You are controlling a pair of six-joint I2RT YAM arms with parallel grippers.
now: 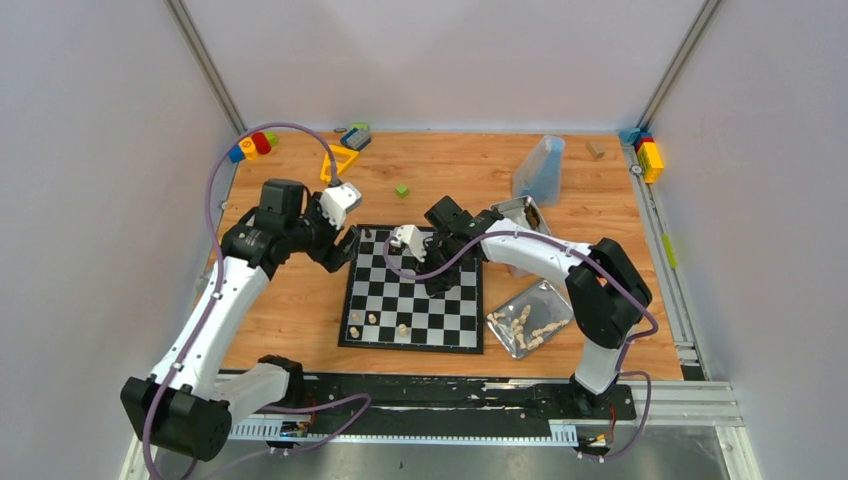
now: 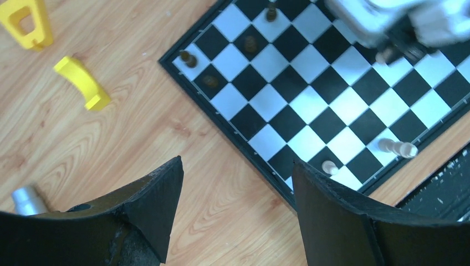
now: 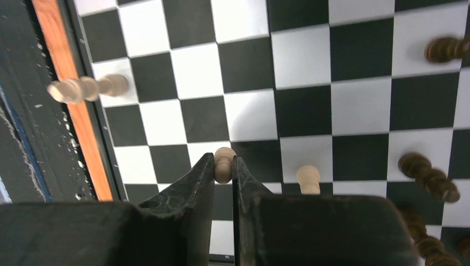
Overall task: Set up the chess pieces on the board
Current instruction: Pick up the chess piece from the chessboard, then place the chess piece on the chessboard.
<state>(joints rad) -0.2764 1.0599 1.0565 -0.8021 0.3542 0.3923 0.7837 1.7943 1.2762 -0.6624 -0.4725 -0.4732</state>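
The overhead shot mostly just gives the layout. The board [image 1: 450, 325] lies flat mid-table, the right gripper [image 1: 440, 283] is down over its middle squares, and the left gripper [image 1: 348, 245] hangs at the far-left corner. From up there you can't really read what the fingers are doing. The right wrist cam sorts that out: the two fingers [image 3: 188, 188] are pinched on a pale pawn [image 3: 224, 164], which is upright between the tips. A second cream piece [image 3: 308, 178] stands near it, and a few dark pieces [image 3: 429, 177] sit off to one side. I can't tell if the pawn's base is touching the squares. The left wrist cam shows the left gripper's fingers [image 2: 149, 205] spread wide with nothing between them, over bare wood just off the board's border. It also picks up a yellow block [image 2: 83, 82] lying on the table, which is hidden from above by the left arm.

As for containers, the near metal tray [image 1: 558, 300] right of the board holds a loose heap of cream pieces [image 1: 525, 325]. The far metal tray [image 1: 505, 207] has some dark bits in it, partly hidden by the right arm. A clear tub [image 1: 540, 170] stands beyond that, and I can't make out any contents.

The left arm runs up the left side, bends at the elbow and points its wrist at the board. The right arm rises from its base, arches over the near tray and reaches left, wrist angled down.
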